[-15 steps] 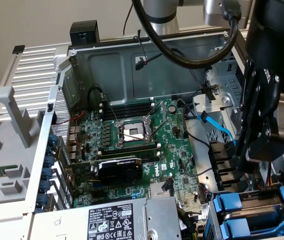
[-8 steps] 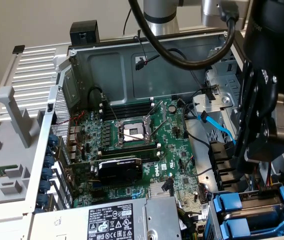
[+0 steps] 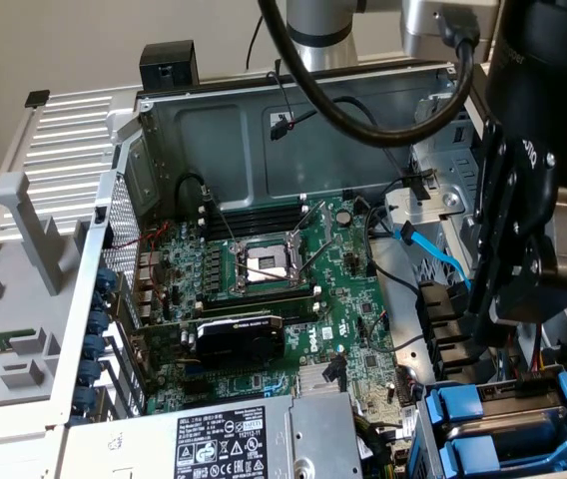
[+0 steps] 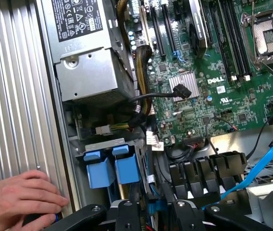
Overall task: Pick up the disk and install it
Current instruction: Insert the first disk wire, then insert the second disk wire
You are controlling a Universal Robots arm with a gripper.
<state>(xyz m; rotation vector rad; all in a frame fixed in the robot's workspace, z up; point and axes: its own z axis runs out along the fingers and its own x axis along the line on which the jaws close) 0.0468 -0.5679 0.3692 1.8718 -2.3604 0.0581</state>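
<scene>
1. Black gripper (image 3: 523,269) hangs over the open computer case at the exterior view's right; whether its fingers grasp anything, I cannot tell.
2. Below it, the disk (image 3: 498,424), in its blue carrier, sits in the drive bay beside the power supply (image 3: 254,439).
3. A hand (image 4: 18,199) rests on the case's ribbed edge.

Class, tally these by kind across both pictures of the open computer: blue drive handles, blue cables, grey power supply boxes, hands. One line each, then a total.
Blue drive handles: 2
Blue cable: 1
Grey power supply box: 1
Hand: 1
Total: 5
</scene>
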